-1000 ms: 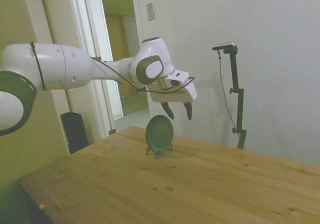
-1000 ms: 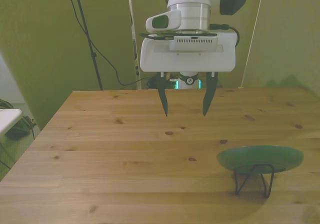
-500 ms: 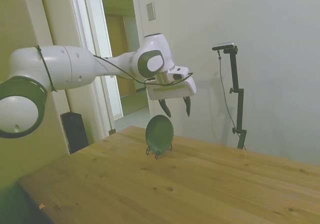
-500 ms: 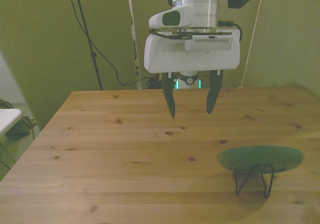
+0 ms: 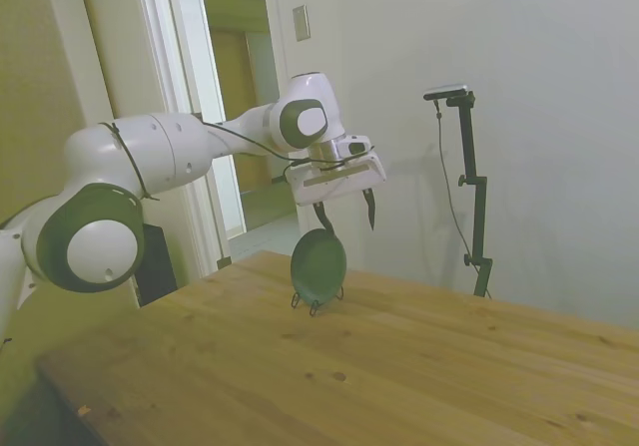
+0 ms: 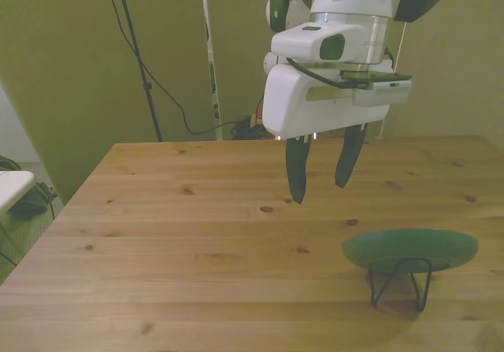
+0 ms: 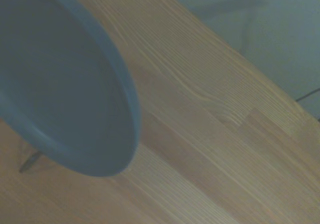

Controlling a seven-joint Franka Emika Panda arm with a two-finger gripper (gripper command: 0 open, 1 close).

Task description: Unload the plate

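Open, empty claw [image 6: 319, 175] hangs above the small round dark green-grey plate [image 6: 409, 250], which stands on edge in a thin black wire stand [image 6: 400, 283] near the desk's [image 6: 157, 242] edge, rim up toward the fingers.

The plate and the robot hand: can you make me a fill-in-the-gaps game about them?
1. The plate stands on edge in a thin black wire ____.
2. The gripper hangs above the table with its fingers ____.
3. Between the fingers there is ____.
4. The table is made of ____.

Missing words: stand; open; nothing; wood
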